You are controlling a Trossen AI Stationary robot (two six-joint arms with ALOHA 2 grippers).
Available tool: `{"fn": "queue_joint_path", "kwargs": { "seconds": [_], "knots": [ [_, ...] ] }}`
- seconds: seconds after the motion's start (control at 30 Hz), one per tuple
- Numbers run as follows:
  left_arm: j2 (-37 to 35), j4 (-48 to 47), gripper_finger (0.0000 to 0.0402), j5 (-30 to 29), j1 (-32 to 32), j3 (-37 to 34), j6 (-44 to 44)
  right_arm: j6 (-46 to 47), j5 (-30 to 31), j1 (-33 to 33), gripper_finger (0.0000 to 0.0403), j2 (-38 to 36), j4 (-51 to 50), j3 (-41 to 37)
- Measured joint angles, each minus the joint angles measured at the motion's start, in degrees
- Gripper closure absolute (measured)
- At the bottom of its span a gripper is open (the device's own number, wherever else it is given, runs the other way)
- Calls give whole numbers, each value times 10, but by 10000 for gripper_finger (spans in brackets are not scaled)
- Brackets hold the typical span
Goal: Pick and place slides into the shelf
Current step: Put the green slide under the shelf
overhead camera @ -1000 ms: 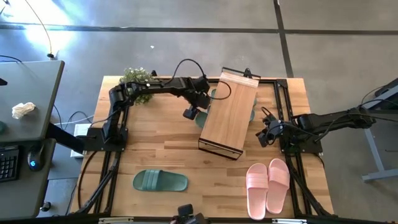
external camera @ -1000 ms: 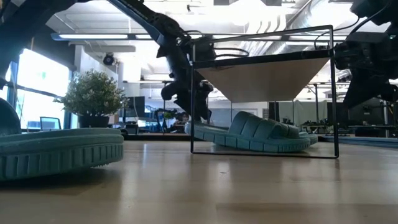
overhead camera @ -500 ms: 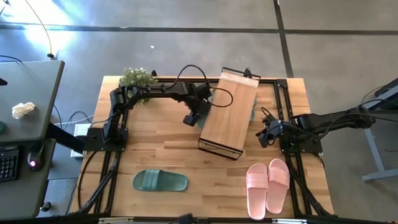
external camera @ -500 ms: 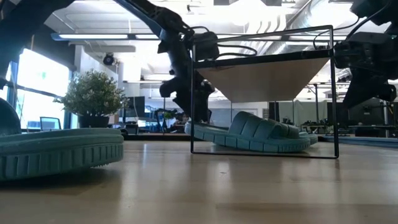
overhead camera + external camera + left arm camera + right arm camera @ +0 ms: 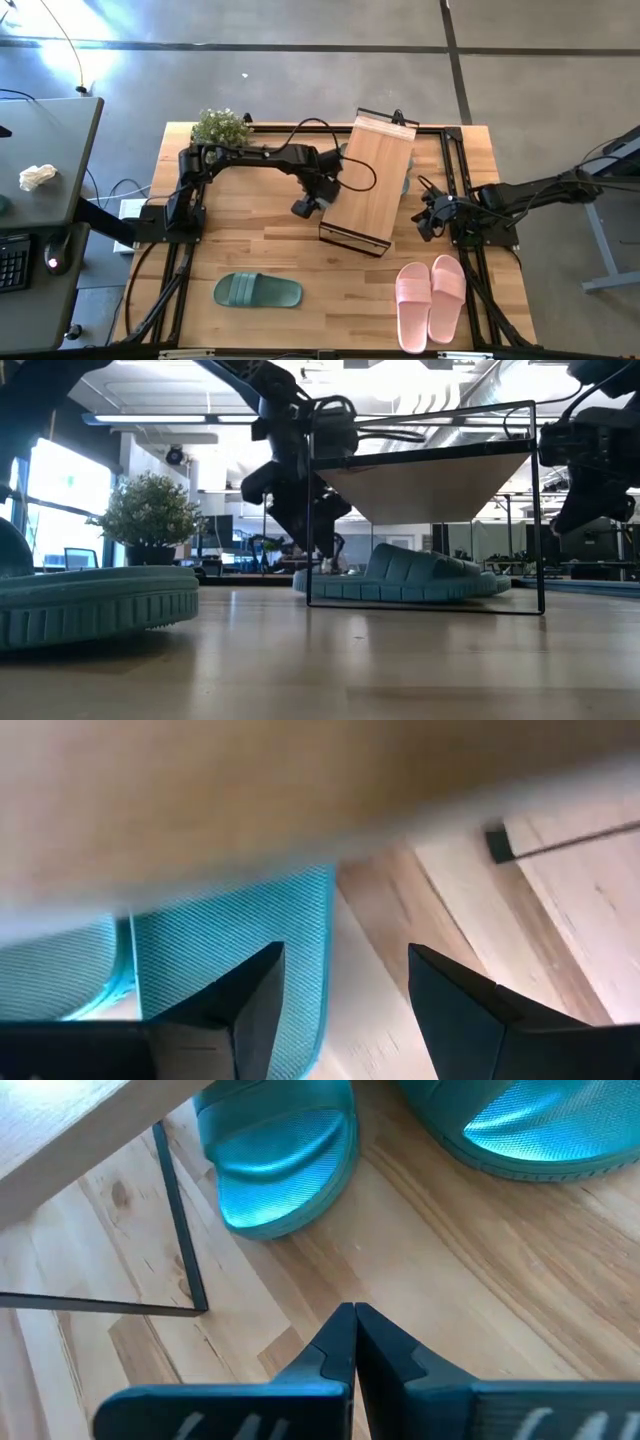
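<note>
Green slides (image 5: 420,575) lie under your shelf (image 5: 368,180) near frame centre; one more green slide (image 5: 257,291) sits lower left, the pink pair (image 5: 431,297) lower right. Your left gripper (image 5: 340,995), fingers apart and empty, is at the shelf's left edge. Your right gripper (image 5: 354,1342) rests pinched closed just right of the shelf.

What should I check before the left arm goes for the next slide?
1. Left gripper empty, fingers apart: ok.
2. Green slide lying flat under the shelf: ok.
3. Left gripper clear of the shelf frame: cannot tell, it sits right at the shelf's edge.
4. Loose green slide in the open near the table's front, nothing on it: ok.
5. Right gripper shut, waiting beside the shelf, away from the left arm's path: ok.
6. Pink pair side by side, untouched: ok.
</note>
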Motion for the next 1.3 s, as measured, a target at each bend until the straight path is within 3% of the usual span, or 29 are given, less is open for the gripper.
{"fn": "queue_joint_path", "kwargs": {
  "seconds": [0.2,0.6,0.77,0.87,1.0,1.1,1.3],
  "knots": [
    [0,-6,211,-38,-3,0,-13,0,0,9,403,0,0,0],
    [-2,-68,305,-52,48,0,-7,6,0,15,403,0,0,0],
    [-5,-71,331,-95,75,0,-21,46,2,15,403,0,0,0],
    [-5,-53,344,-89,95,0,-32,79,-5,20,403,5,0,-5],
    [1,-26,356,-54,112,0,-34,96,-23,45,403,-7,115,-72],
    [1,-33,362,-51,114,0,-17,76,28,68,403,-16,231,-115],
    [2,-26,369,-38,113,-4,10,72,93,100,403,-3,280,-161]
  ]
}}
